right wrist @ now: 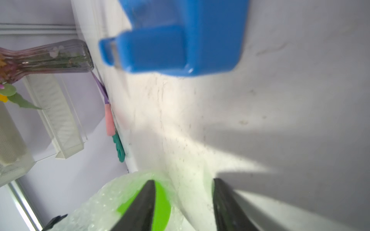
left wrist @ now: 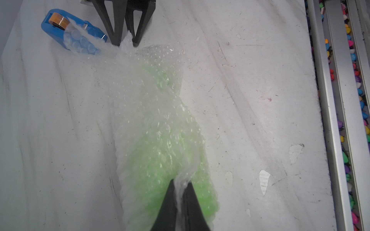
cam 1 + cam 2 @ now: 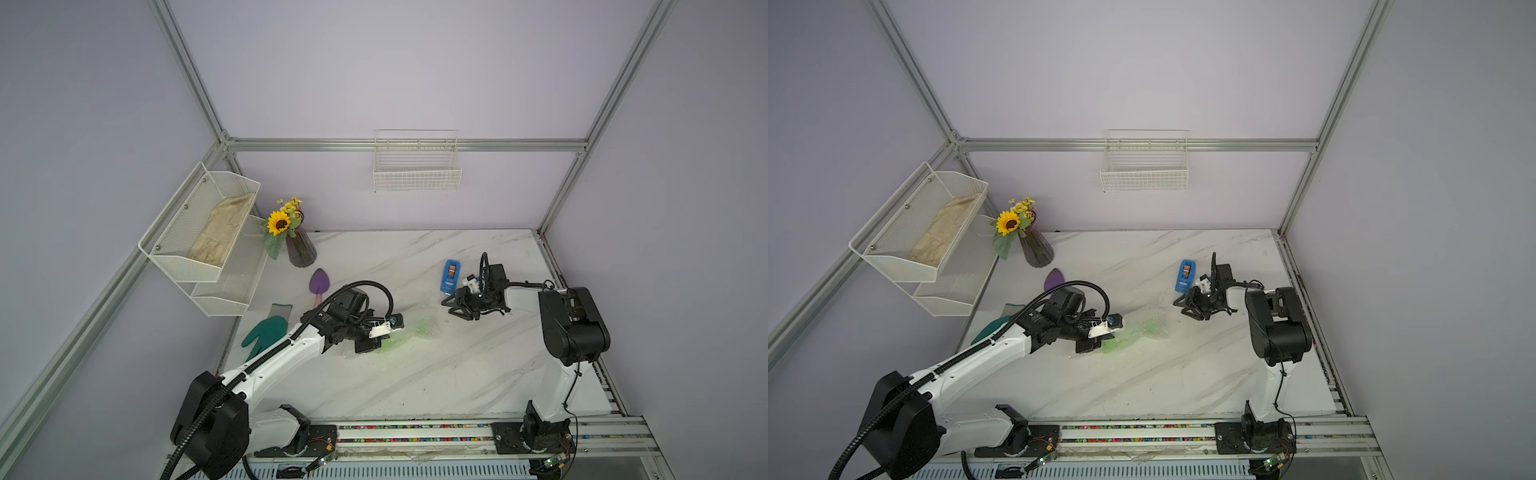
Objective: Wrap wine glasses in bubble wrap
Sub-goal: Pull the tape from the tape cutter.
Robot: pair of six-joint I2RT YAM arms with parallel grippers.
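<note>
Lime-green goblet (image 2: 160,156) lying mid-table, swathed in clear crinkly bubble wrap (image 2: 136,96), green showing hazily through. Left gripper (image 2: 180,190) clenched on bubble wrap fold. Right gripper (image 1: 183,180) released, jaws apart at bundle's far end. Scuffed white marble-look table (image 3: 436,374); lilac walls (image 3: 374,62), aluminium frame (image 3: 395,144).

Pinching one end of the bubble wrap (image 3: 409,334) in the left gripper (image 3: 376,347), lime-green goblet (image 3: 422,328) inside just ahead of the tips. Holding the right gripper (image 3: 451,306) spread, blue tape dispenser (image 3: 449,276) just beside it. Purple trowel (image 3: 319,283) and green glove (image 3: 266,334) behind the left gripper.
</note>
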